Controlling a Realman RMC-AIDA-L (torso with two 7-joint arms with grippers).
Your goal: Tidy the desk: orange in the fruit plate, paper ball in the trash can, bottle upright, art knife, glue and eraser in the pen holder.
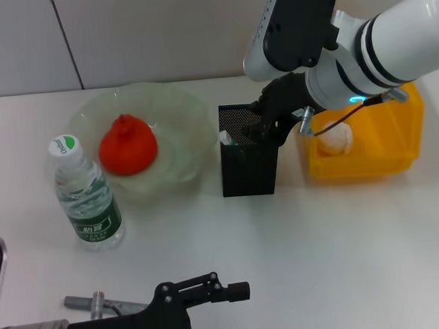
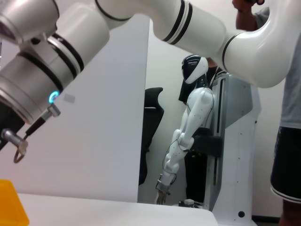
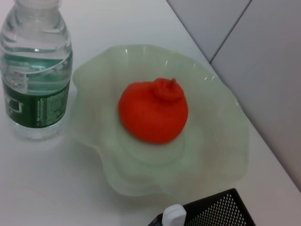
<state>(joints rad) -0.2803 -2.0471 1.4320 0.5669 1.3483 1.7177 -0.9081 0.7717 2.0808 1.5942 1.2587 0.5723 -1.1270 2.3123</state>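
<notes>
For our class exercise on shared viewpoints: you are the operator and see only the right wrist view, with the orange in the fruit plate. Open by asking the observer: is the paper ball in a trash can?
Observer: Yes. The head view shows the paper ball inside a yellow trash can.
Operator: Where does that can stand?
Observer: On the robot's right of the black mesh pen holder, with a gap between them.
Operator: And my right gripper?
Observer: The right gripper hangs over the pen holder's opening.
</notes>
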